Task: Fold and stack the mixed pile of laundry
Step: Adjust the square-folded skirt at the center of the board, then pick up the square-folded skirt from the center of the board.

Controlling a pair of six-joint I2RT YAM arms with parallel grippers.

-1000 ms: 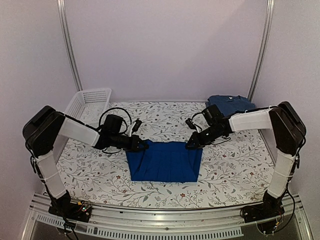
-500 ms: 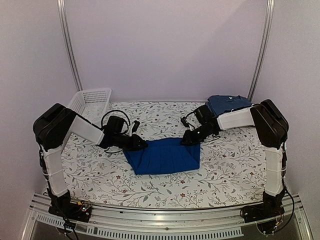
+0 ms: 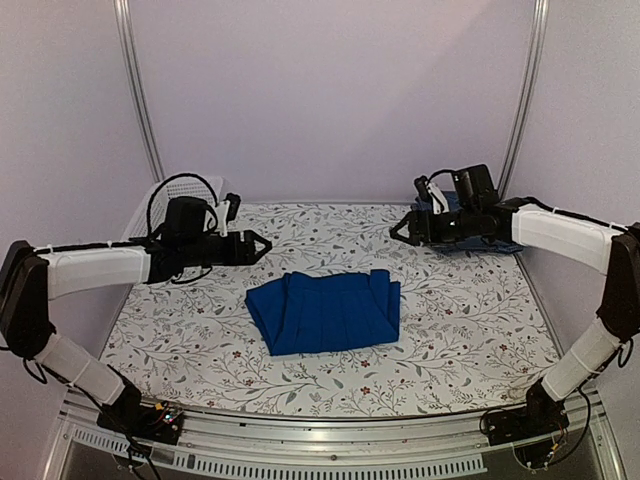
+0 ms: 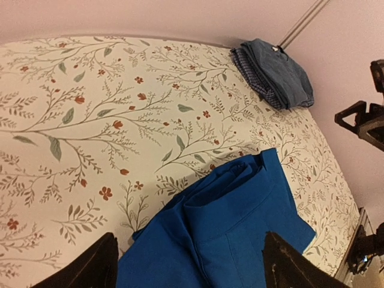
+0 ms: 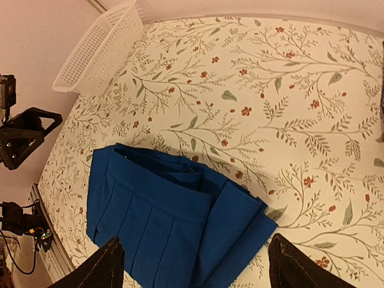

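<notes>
A bright royal-blue garment [image 3: 325, 312] lies folded in the middle of the flowered table, with pleats showing on its top layer. My left gripper [image 3: 262, 243] hovers open to its upper left, and in the left wrist view the garment [image 4: 240, 228] lies below the empty fingers [image 4: 90, 267]. My right gripper [image 3: 398, 230] hovers open to the garment's upper right, holding nothing. From the right wrist the garment [image 5: 168, 222] shows between and beyond its spread fingers [image 5: 297, 267]. A folded stack of dark navy and checked garments [image 4: 276, 72] sits at the far right corner.
A white mesh basket [image 5: 102, 48] stands at the table's back left corner, partly behind my left arm in the top view. Metal frame posts [image 3: 140, 100] rise at both back corners. The table's front rail [image 3: 330, 455] runs along the near edge.
Both grippers have opened and let go of the royal-blue garment's far corners. Both arms have lifted and drawn back toward the far sides. The garment now rests folded on the table.
</notes>
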